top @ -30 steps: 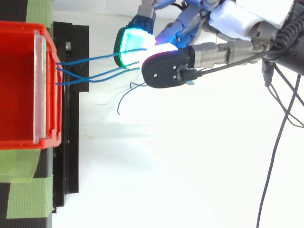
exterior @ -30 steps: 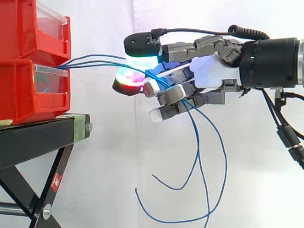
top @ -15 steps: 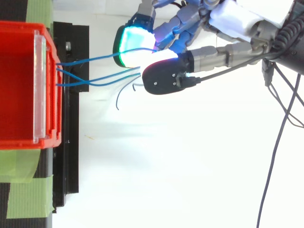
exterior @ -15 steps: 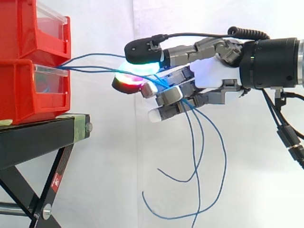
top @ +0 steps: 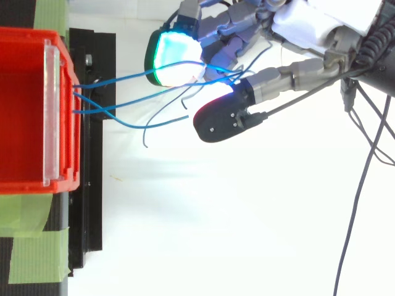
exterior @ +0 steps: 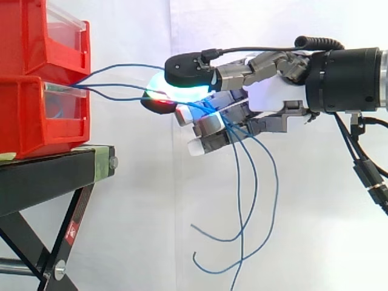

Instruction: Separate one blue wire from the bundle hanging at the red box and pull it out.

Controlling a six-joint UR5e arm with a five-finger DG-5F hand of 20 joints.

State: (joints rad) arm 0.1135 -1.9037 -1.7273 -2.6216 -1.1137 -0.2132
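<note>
Blue wires [exterior: 130, 65] from red box [exterior: 30, 115] in grasp of hand [exterior: 273, 97]

Blue wires [top: 117, 78] run from the red bin [top: 24, 123] (its front edge, at left) across to the hand [top: 308, 28]

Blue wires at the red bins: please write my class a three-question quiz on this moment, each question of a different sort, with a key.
1. True or false: the blue wires reach from the red bins to the robot hand.
2. The red bins stand on: A) a black stand; B) a wooden shelf; C) the floor.
3. Fill in: the wires' loose ends hang ___ the robot hand.
Key: 1 true; 2 A; 3 below.
</note>
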